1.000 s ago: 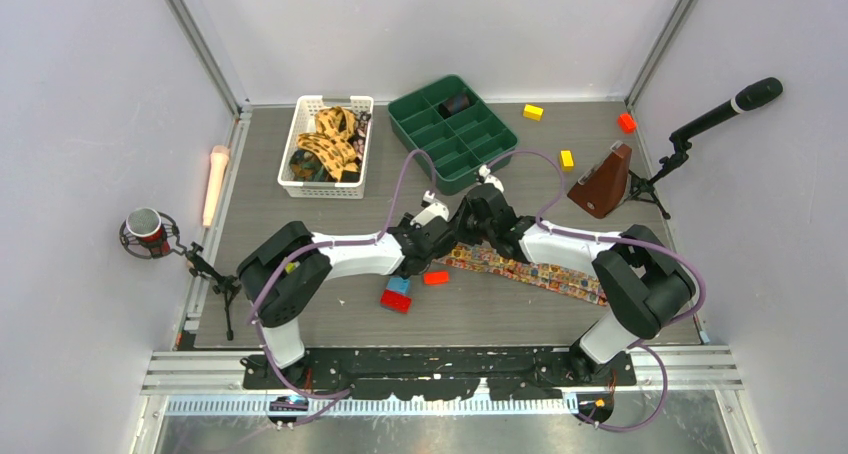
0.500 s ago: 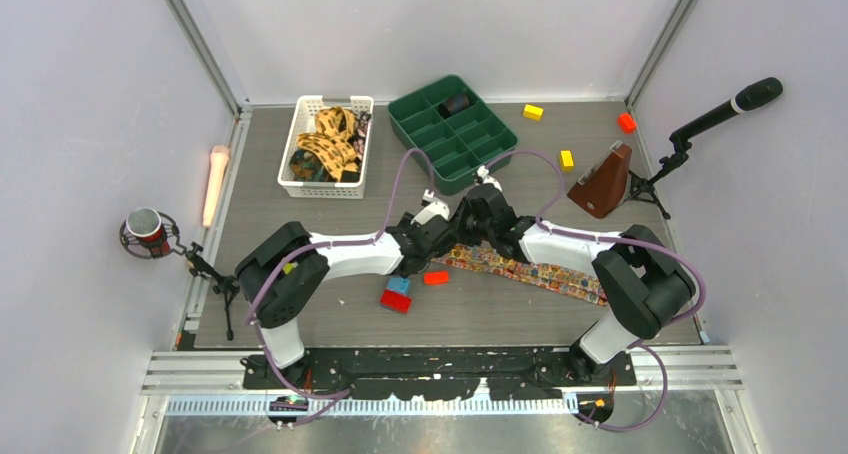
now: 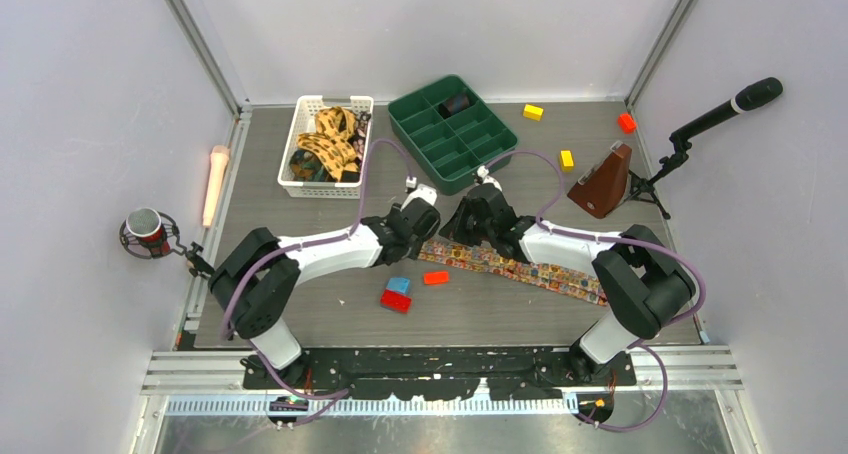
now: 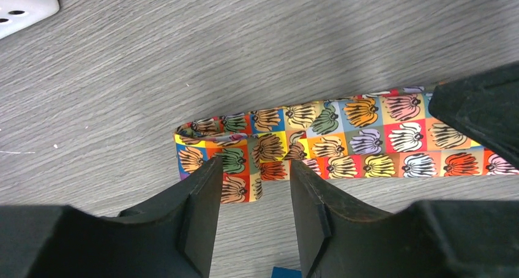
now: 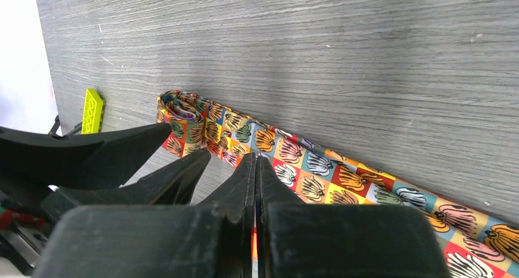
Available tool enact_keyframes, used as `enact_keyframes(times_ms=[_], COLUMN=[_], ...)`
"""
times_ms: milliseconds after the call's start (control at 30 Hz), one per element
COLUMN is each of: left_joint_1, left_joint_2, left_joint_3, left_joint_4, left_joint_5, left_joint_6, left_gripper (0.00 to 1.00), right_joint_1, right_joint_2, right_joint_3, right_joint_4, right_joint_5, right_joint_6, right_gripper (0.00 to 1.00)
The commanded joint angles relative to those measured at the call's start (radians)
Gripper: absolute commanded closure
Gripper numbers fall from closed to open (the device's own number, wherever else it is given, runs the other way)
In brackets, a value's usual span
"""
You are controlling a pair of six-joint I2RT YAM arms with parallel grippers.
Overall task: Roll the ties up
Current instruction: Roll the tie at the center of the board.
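Grey table: one tie flat, only its left end folded. Left gripper half-open, empty. Right gripper closed on the tie. Other ties unrolled in the basket.

On the grey worktop, a white basket sits upper left, with a green compartment tray just right of it. A brown metronome stands at right, a yellow block just left of it. A red block lies near centre.
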Motion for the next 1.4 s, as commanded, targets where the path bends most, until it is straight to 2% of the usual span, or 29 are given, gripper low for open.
enact_keyframes(times_ms=[0,467,600,733,967,1167,1367], left_joint_1=[0.041,0.109,0.138,0.227,0.461,0.542,0.569], left_joint_2=[-0.045,-0.140,-0.202,-0.268,-0.319,-0.321,-0.317], left_joint_3=[-0.012,-0.048,-0.051,-0.100,-0.216,-0.280,-0.319], left_joint_4=[0.043,0.077,0.080,0.125,0.234,0.293,0.358], left_joint_5=[0.098,0.202,0.224,0.297,0.551,0.637,0.681], left_joint_6=[-0.027,-0.063,-0.070,-0.098,-0.175,-0.204,-0.219], left_gripper=[0.53,0.52,0.51,0.49,0.47,0.47,0.47], right_joint_1=[-0.003,-0.003,-0.003,0.005,0.071,0.097,0.097], right_joint_2=[-0.017,-0.013,-0.001,0.058,0.186,0.240,0.284], right_joint_3=[0.027,0.046,0.046,0.090,0.216,0.266,0.285], right_joint_4=[0.038,0.035,0.099,0.174,0.211,0.158,0.102], right_joint_5=[-0.006,-0.014,-0.084,-0.214,-0.335,-0.336,-0.342], right_joint_6=[0.006,-0.009,-0.009,0.027,0.085,0.099,0.113], right_gripper=[1.00,1.00,1.00,1.00,0.99,0.99,1.00])
